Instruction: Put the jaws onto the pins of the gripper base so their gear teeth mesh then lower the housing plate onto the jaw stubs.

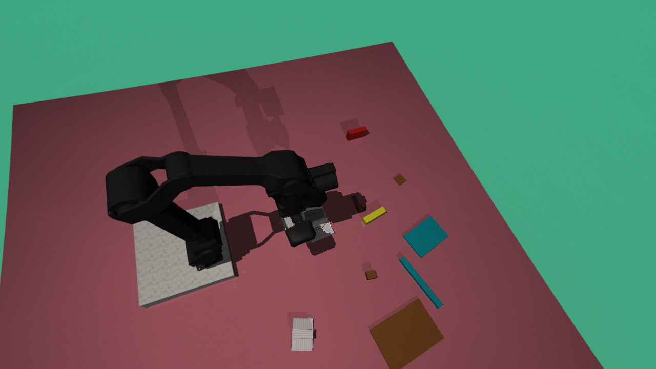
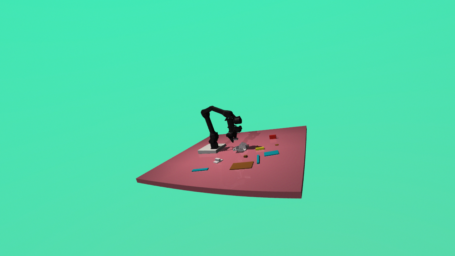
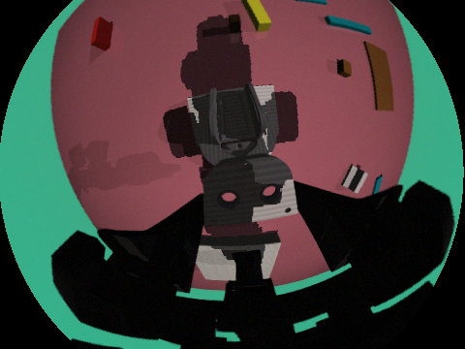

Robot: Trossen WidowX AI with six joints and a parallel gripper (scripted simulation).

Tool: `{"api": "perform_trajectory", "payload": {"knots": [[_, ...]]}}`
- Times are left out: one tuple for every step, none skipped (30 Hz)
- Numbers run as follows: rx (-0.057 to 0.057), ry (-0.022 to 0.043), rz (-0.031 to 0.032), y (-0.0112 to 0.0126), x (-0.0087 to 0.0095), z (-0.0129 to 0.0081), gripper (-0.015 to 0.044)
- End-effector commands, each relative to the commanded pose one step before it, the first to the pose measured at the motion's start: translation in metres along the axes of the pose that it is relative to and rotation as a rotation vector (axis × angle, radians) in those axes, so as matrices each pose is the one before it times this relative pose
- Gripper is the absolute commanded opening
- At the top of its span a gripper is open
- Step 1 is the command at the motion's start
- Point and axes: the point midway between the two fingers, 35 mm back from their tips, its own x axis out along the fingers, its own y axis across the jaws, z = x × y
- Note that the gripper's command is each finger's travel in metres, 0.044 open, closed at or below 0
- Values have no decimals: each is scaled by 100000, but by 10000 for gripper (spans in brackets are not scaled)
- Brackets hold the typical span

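My gripper (image 3: 247, 192) (image 2: 233, 140) is shut on the grey housing plate (image 3: 247, 176), holding it by its two side edges above the table. The plate shows two round holes in the wrist view, with table colour through them. The light grey gripper base (image 3: 267, 93) (image 2: 240, 148) (image 1: 327, 228) lies on the table, beyond the plate in the wrist view and partly under my hand in the top view. Two dark grey jaws, the left one (image 3: 213, 116) and the right one (image 3: 255, 109), lie side by side on it. Their gear teeth, the pins and the stubs are too shaded or hidden to tell.
A yellow bar (image 1: 374, 215) and a small brown block (image 1: 371, 274) lie beyond the base. A red block (image 1: 356, 132), teal plate (image 1: 425, 237), teal bar (image 1: 420, 282), brown plate (image 1: 406, 333) and white ribbed block (image 1: 302, 333) lie farther off.
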Motion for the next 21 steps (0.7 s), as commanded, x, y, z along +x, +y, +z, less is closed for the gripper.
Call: {"api": "perform_trajectory", "payload": {"knots": [[569, -122, -459, -52, 174, -14, 351], [0, -1, 0, -1, 166, 20, 351], [0, -1, 0, -1, 166, 19, 351], [0, -1, 0, -1, 166, 18, 351], [0, -1, 0, -1, 165, 17, 351], [0, -1, 0, -1, 165, 15, 351], [0, -1, 0, -1, 165, 14, 351], [0, -1, 0, -1, 165, 13, 351], [0, 0, 0, -1, 165, 12, 351], [0, 0, 0, -1, 165, 10, 351], [0, 0, 0, -1, 164, 9, 351], [0, 0, 0, -1, 164, 8, 351], [0, 0, 0, 0, 164, 7, 351], [0, 0, 0, 0, 164, 5, 351], [0, 0, 0, 0, 163, 4, 351], [0, 0, 0, 0, 163, 3, 351], [0, 0, 0, 0, 163, 2, 351], [0, 1, 0, 0, 163, 0, 351], [0, 1, 0, 0, 162, -1, 351], [0, 1, 0, 0, 162, -2, 351], [0, 1, 0, 0, 162, -3, 351]]}}
